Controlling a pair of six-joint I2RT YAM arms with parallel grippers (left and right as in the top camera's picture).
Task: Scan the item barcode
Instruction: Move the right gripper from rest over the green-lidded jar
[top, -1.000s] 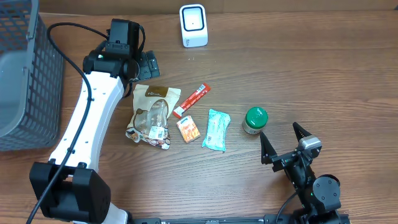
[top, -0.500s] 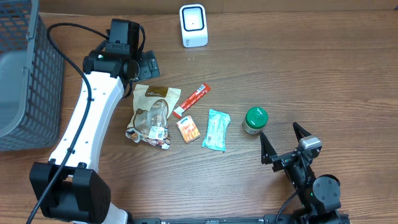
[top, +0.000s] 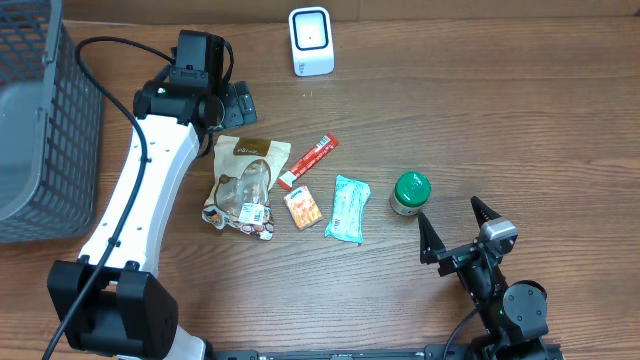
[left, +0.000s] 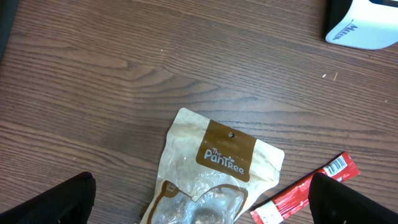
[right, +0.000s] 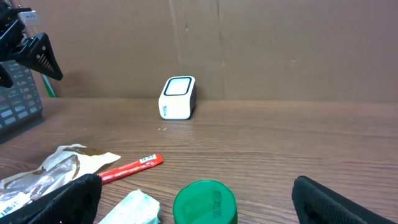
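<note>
Pick step, not yet begun: left tool (top: 236, 104), spread and empty, has the snack pouch (left: 214, 168) just ahead. Next it needs lowering and pinching. Right tool (top: 450, 226) is spread and empty.

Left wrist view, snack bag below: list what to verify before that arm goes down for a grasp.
1. Left gripper open: ok, the jaws stand wide.
2. Left gripper empty: ok, nothing sits between the fingers.
3. Snack bag lined up between the fingers: ok, it lies flat and roughly centred in the left wrist view.
4. Red stick packet apart from the bag: ok, though it lies right by the bag's edge.
5. Scanner upright with its face uncovered: ok.
6. Bag's barcode located: ok, its white label shows on the side facing up.
</note>
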